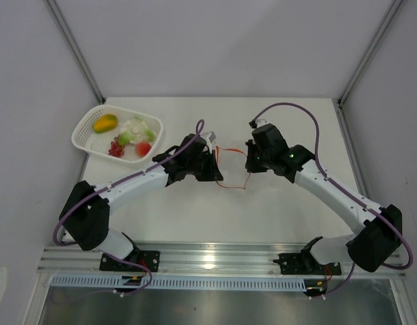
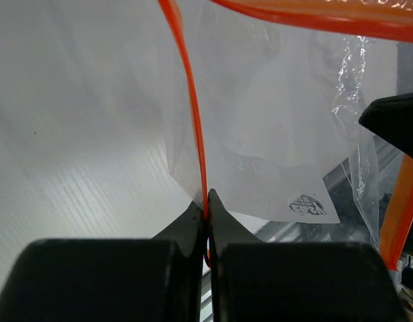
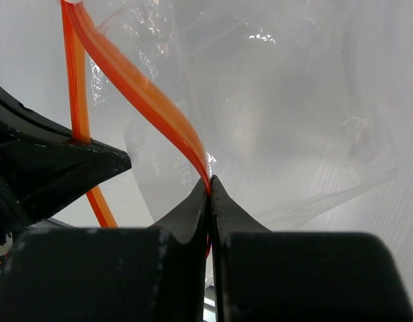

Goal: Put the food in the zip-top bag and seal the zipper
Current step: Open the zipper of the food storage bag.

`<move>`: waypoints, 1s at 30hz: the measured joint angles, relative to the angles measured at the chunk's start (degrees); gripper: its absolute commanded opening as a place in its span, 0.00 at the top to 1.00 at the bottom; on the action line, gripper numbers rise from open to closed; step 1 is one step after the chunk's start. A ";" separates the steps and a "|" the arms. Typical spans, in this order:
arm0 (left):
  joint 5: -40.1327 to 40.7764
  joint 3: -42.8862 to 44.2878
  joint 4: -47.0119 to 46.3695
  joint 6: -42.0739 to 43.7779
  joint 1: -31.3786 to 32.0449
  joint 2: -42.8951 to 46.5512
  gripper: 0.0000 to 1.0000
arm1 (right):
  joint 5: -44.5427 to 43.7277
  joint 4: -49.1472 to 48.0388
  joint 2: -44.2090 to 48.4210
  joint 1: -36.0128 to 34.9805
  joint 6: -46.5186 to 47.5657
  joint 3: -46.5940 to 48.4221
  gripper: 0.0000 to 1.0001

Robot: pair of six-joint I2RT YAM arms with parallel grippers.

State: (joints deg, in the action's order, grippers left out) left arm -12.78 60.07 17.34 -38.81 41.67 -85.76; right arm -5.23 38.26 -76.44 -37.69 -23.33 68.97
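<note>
Hands (image 2: pixel 206 201) (image 3: pixel 208 186) on zipper (image 2: pixel 193 114); food (image 1: pixel 134 128) in basket (image 1: pixel 78 135)

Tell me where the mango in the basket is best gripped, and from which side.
Grip it across its narrow middle, probably coming straight down from above. The mango lies flat and elongated in the far-left corner of the basket, apart from the other food, and the basket walls would hinder a side approach.

left claw (image 1: pixel 214 166) and right claw (image 1: pixel 250 161) at zipper (image 1: pixel 230 148), food (image 1: pixel 131 134) in white basket (image 1: pixel 82 133)
</note>
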 measured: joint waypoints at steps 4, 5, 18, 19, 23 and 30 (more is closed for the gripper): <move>1.97 0.04 2.14 1.68 0.02 0.48 0.99 | -0.09 0.04 -1.44 -1.46 0.33 1.03 1.00; 2.67 0.04 2.99 2.01 -0.13 0.66 0.99 | 0.07 0.00 -1.73 -1.95 0.48 1.22 1.00; 5.11 -2.89 6.16 4.85 -7.13 6.62 0.99 | 0.02 -5.75 -3.58 -2.86 0.94 3.80 1.00; 4.98 -3.43 6.19 4.98 -7.13 6.64 0.99 | 0.07 -6.40 -4.00 -2.82 0.96 4.07 1.00; 5.09 -3.87 6.16 5.68 -7.13 6.64 0.80 | 0.15 -7.43 -6.10 -2.71 1.22 4.24 1.00; 5.81 -4.11 4.59 5.64 -9.53 7.21 0.23 | 0.39 -7.32 -8.48 -1.49 1.55 4.24 1.00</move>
State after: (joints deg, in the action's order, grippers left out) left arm -6.96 55.96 21.93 -33.17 32.14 -78.54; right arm -4.84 30.94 -84.93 -39.18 -21.78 73.21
